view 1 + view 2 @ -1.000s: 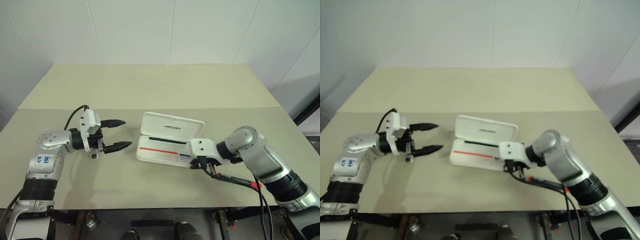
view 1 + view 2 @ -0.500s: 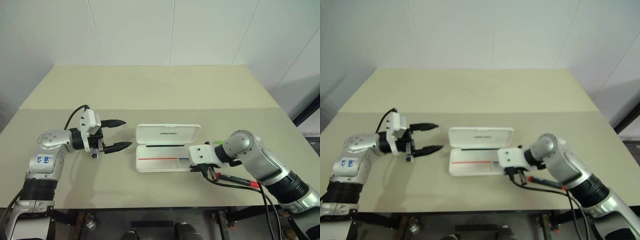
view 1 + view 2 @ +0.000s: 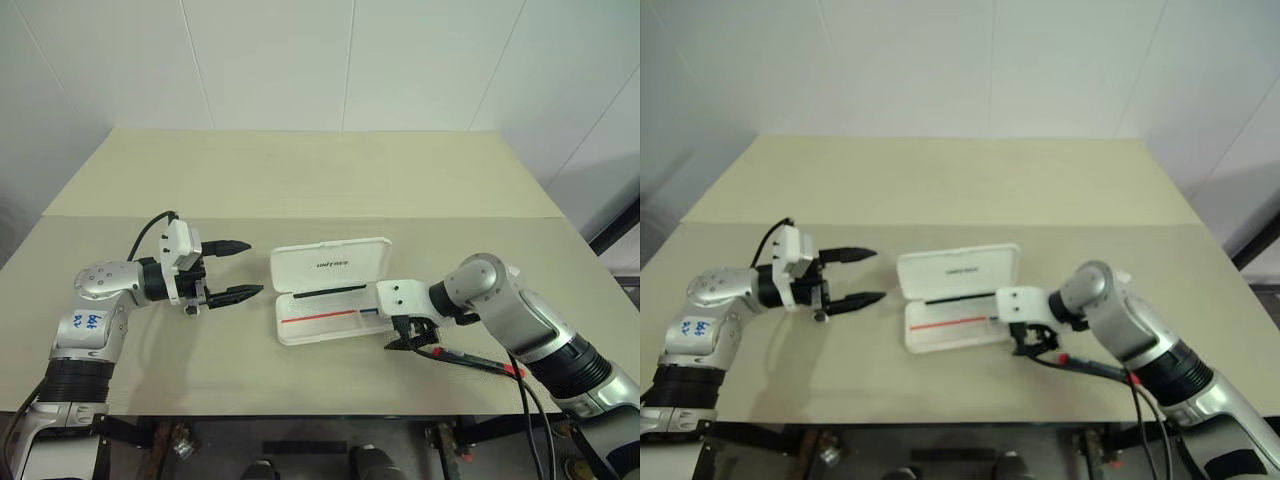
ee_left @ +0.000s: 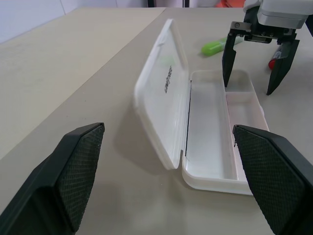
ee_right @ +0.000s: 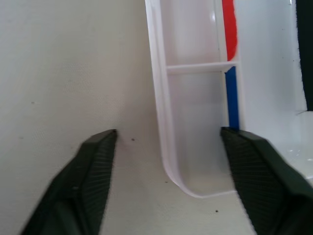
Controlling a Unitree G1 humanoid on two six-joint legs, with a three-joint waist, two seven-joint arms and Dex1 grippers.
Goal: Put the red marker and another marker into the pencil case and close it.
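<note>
The white pencil case (image 3: pixel 322 266) lies open at mid-table, its lid tipped back and its tray (image 4: pixel 210 142) with the red and blue stripe empty. My right gripper (image 3: pixel 410 340) is open and points down at the case's right end, with one finger (image 4: pixel 229 58) over the tray and the other outside it. The red marker (image 3: pixel 480 361) lies on the table just right of that gripper. The green highlighter, the other marker (image 4: pixel 214 47), lies beyond the case's right end. My left gripper (image 3: pixel 252 267) hovers open and empty, left of the case.
A black cable (image 3: pixel 530 410) hangs by my right arm near the table's front edge. The tabletop (image 3: pixel 320 180) behind the case is bare up to the white wall.
My right gripper has gone from shut to open at the case's right end. The case has swung anticlockwise on the table. My left arm has stayed still.
</note>
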